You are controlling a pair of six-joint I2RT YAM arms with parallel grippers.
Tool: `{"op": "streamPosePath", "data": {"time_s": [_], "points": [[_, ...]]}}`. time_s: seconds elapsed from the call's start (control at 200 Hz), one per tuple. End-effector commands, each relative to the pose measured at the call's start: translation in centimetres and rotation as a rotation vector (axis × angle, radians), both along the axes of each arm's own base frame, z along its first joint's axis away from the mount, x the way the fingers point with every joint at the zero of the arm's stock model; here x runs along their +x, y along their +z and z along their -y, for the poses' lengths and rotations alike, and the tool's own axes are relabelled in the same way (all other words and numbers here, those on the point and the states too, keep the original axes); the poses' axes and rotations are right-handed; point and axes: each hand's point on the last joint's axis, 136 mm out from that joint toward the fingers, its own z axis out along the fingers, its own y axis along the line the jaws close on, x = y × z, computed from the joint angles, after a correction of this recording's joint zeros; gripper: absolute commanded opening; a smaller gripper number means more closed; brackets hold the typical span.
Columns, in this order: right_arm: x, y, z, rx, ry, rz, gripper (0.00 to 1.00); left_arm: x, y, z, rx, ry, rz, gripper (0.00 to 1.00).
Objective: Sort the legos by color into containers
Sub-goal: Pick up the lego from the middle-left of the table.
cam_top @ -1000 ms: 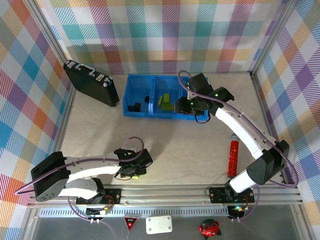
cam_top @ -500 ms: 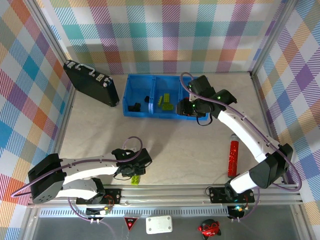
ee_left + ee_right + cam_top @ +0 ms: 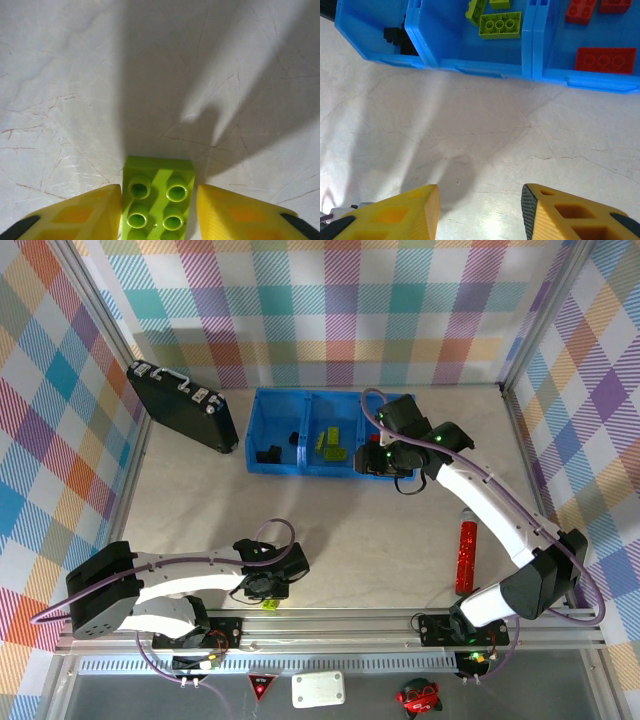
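Jaws of the left gripper (image 3: 159, 200) pinch a lime-green studded plastic brick (image 3: 158, 172) on the bench (image 3: 65, 90); right gripper (image 3: 480, 200): jaws partly open, holding nothing.

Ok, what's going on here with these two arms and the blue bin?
A color-sorting job is under way. The left gripper has its jaws against both sides of a lime-green brick lying on the table near its front edge. The right gripper hangs open and empty at the front of the blue bin, which holds black bricks, green bricks and red bricks in separate compartments.
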Motion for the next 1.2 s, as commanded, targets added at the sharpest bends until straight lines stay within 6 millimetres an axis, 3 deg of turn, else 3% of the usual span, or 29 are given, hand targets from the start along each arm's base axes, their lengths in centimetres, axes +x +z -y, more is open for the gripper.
{"op": "streamPosePath", "data": {"time_s": [0.0, 0.255, 0.53, 0.785, 1.195], "points": [[-0.6, 0.8, 0.0, 0.019, 0.005, 0.014, 0.48, -0.2, 0.6, 0.0, 0.015, -0.018, -0.005, 0.38], [-0.8, 0.8, 0.4, 0.01, 0.003, 0.02, 0.48, 0.6, 2.4, 0.0, 0.006, -0.017, 0.047, 0.3], [-1.1, 0.1, 0.9, -0.008, -0.003, 0.016, 0.48, 3.0, 6.8, 1.3, -0.008, -0.05, 0.138, 0.29], [-1.8, -0.5, 2.1, -0.042, -0.019, 0.015, 0.48, 6.6, 11.2, 3.7, -0.073, -0.072, 0.207, 0.28], [-3.3, -1.3, 5.3, -0.1, -0.094, 0.023, 0.48, 13.5, 15.3, 8.0, -0.138, -0.124, 0.248, 0.27]]}}
